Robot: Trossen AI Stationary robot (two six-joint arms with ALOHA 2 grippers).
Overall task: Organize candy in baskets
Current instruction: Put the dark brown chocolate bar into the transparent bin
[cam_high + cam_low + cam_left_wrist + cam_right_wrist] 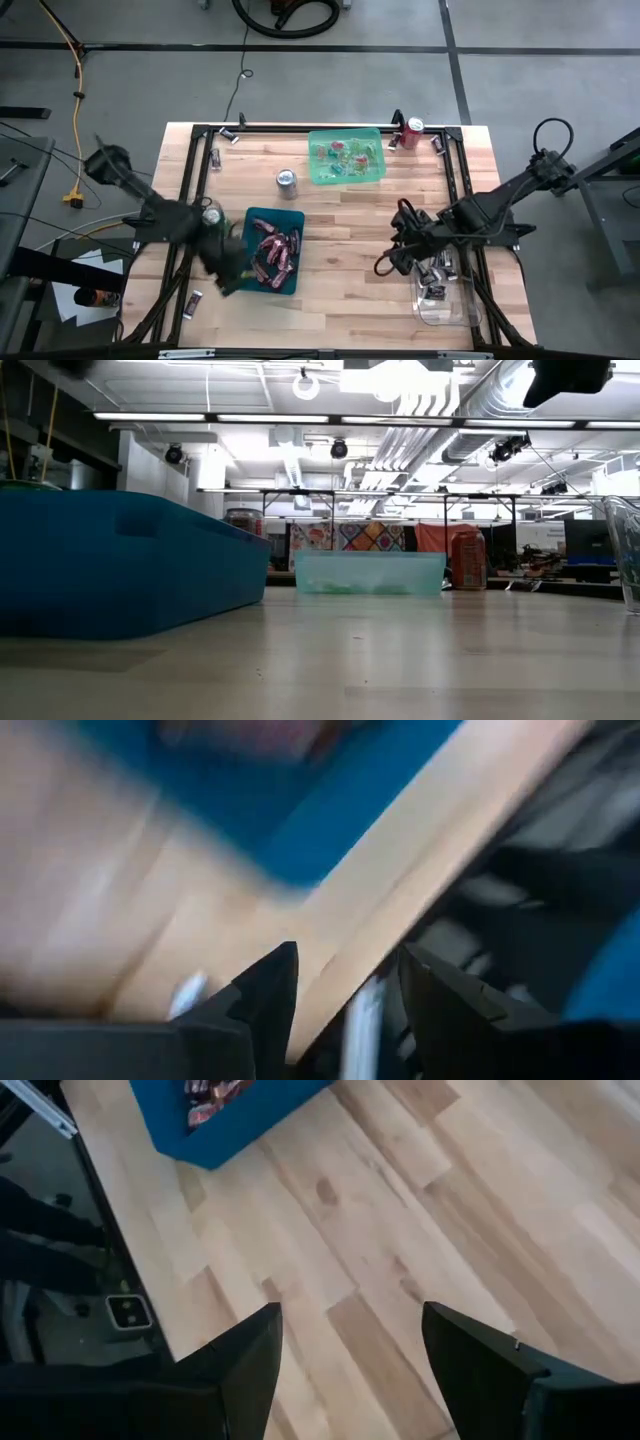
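Observation:
The dark teal basket (pixel 273 250) holds pinkish-red wrapped candy (pixel 275 250) at the table's left middle. The light green basket (pixel 345 157), with small green and red candy, stands at the far edge. The clear basket (pixel 445 295), with dark candy, sits at the near right. My left gripper (pixel 345 990) hovers open over the table's wood beside the teal basket's near left corner (pixel 225 272), with nothing between its fingers. My right gripper (pixel 350 1340) is open above bare wood, between the teal and clear baskets (pixel 400 255).
A silver can (pixel 287 180) stands between the teal and green baskets, a red can (pixel 413 132) at the far right, and another can (pixel 212 213) by my left arm. Loose pieces lie along the left frame rail (pixel 192 300). Bare wood lies in the middle (pixel 350 230).

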